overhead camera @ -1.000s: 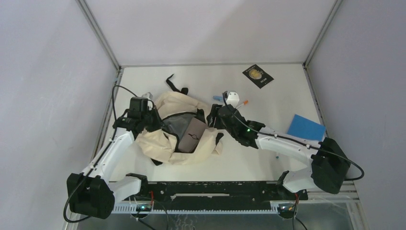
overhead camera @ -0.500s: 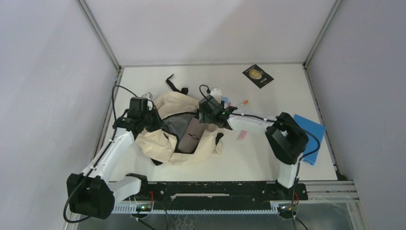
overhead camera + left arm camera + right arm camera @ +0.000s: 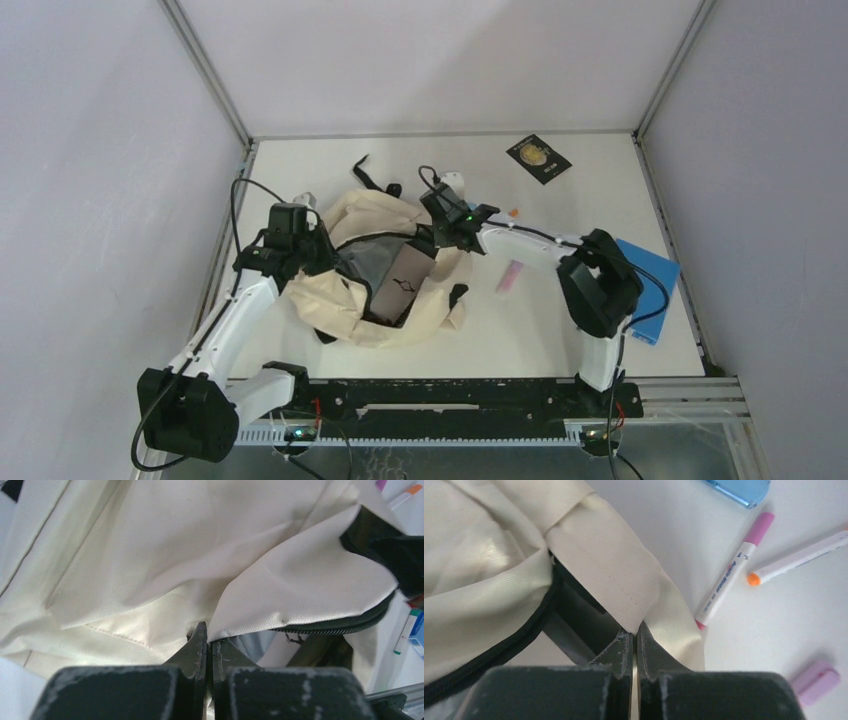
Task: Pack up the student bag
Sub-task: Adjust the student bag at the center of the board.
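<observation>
Two pinch points on the student bag point(image 3: 335, 300), one at each side of its open mouth. Bag lies slumped on the left half of the table point(image 3: 560, 340), nearer the left edge than the right, with the opening facing up and a dark flat item point(image 3: 398, 288) lying in it. Left jaws closed tight on a fold of cream fabric at the mouth's left rim. Right jaws closed on the cream edging at the right rim, just beside the black zipper point(image 3: 531, 625). Handling, as a judgement: soft, limp, light cloth with no stiffness of its own. It will likely sag wherever unsupported, and a thin pinch may slip under pull. Best holds look like the hem along the zipper or the black straps point(image 3: 355, 170), not loose panel fabric. Loose on the table by the bag's right side: pink-capped marker point(image 3: 729, 587), orange-capped marker point(image 3: 796, 555), lilac block point(image 3: 816, 680). Blue notebook point(image 3: 640, 268) near the right edge, black booklet point(image 3: 538, 158) toward the far right corner
</observation>
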`<state>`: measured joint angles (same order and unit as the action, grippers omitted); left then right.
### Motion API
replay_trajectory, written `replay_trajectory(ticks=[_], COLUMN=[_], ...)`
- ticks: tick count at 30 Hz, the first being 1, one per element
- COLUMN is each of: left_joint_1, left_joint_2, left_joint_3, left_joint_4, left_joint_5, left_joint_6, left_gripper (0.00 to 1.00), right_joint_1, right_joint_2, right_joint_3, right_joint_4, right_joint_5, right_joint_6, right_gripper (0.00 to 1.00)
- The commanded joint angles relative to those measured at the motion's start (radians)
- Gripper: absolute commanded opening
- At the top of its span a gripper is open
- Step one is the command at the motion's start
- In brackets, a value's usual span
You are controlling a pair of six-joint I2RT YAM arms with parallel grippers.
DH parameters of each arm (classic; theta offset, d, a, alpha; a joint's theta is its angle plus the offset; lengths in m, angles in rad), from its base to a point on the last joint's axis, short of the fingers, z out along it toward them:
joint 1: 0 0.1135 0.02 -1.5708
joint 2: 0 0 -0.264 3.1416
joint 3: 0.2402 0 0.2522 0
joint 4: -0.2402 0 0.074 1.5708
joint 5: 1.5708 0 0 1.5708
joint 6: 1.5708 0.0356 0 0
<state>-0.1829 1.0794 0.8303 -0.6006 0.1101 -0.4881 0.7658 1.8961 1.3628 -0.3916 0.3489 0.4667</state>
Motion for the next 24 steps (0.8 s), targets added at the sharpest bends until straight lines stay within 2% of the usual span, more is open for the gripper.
replay_trajectory(ticks=[1, 3, 6, 9, 16, 20, 22, 23, 24], left_joint_1=[0.007, 0.006, 0.007, 0.007, 0.007, 0.007, 0.008, 0.008, 0.008], left_joint_2=[-0.021, -0.023, -0.027, -0.024, -0.024, -0.033, -0.034, -0.035, -0.034], left_joint_3=[-0.005, -0.003, -0.006, -0.003, 0.022, 0.027, 0.03, 0.029, 0.032], left_joint_4=[-0.004, -0.009, -0.01, -0.014, -0.059, -0.069, -0.066, -0.061, -0.054], left_joint_5=[-0.041, -0.047, -0.055, -0.058, -0.121, -0.162, -0.146, -0.134, -0.124], left_joint_6=[0.035, 0.04, 0.039, 0.038, 0.063, 0.071, 0.069, 0.065, 0.06], left_gripper=[0.0, 0.0, 0.0, 0.0, 0.0, 0.0, 0.0, 0.0, 0.0], right_joint_1=[-0.052, -0.102, -0.208, -0.249, -0.288, -0.302, -0.302, -0.297, -0.29], right_joint_2=[-0.171, -0.207, -0.246, -0.243, -0.248, -0.286, -0.293, -0.29, -0.291], right_joint_3=[0.051, 0.02, -0.037, -0.044, -0.041, -0.066, -0.067, -0.067, -0.067], right_joint_4=[-0.066, -0.068, -0.029, -0.04, -0.101, -0.074, -0.06, -0.053, -0.047], right_joint_5=[-0.087, -0.217, -0.498, -0.658, -0.652, -0.702, -0.723, -0.735, -0.747], right_joint_6=[-0.152, -0.178, -0.205, -0.256, -0.344, -0.386, -0.377, -0.366, -0.353], right_gripper=[0.0, 0.0, 0.0, 0.0, 0.08, 0.05, 0.15, 0.25, 0.4])
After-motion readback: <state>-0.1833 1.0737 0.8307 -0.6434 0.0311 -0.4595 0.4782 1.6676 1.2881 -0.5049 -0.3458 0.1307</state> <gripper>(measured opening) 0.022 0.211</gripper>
